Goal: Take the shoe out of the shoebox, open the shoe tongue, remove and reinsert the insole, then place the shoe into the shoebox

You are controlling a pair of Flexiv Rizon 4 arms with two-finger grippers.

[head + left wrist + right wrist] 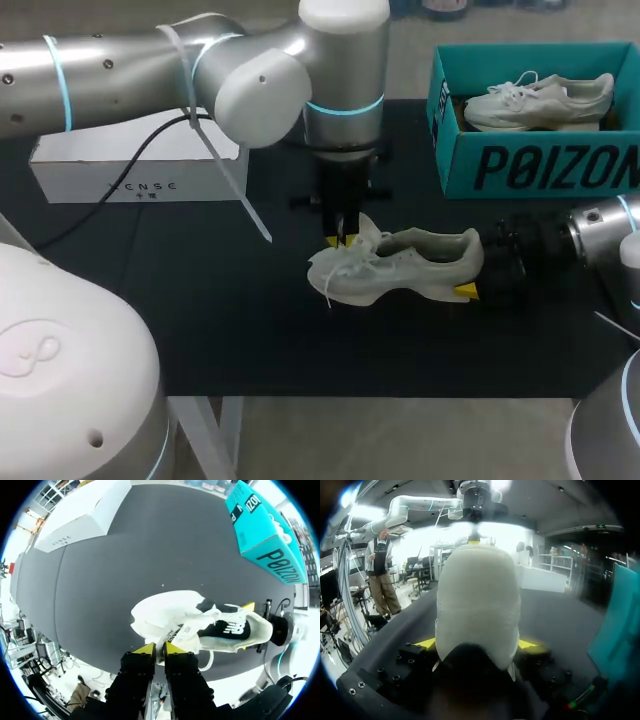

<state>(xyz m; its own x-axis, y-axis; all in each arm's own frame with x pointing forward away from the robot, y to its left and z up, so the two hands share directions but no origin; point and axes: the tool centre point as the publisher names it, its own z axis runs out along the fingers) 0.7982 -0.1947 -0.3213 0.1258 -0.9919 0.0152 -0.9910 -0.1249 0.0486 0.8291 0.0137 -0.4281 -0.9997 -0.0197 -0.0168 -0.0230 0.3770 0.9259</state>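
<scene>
A white shoe [400,268] lies on the black table, toe toward my left arm. My left gripper [343,238] comes straight down onto its lace area. In the left wrist view, the left gripper [160,649] has its yellow tips close together, with the edge of the shoe tongue [185,632] pinched between them. The dark insole [225,628] shows inside the shoe [165,610]. My right gripper [470,285] holds the heel from the right. In the right wrist view, the heel of the shoe [477,595] fills the wide-set right gripper [479,645], touching both fingers.
A teal shoebox [540,165] stands open at the back right with a second white shoe [540,100] in it. The shoebox [265,535] is also in the left wrist view. A long white box [130,170] lies at the back left.
</scene>
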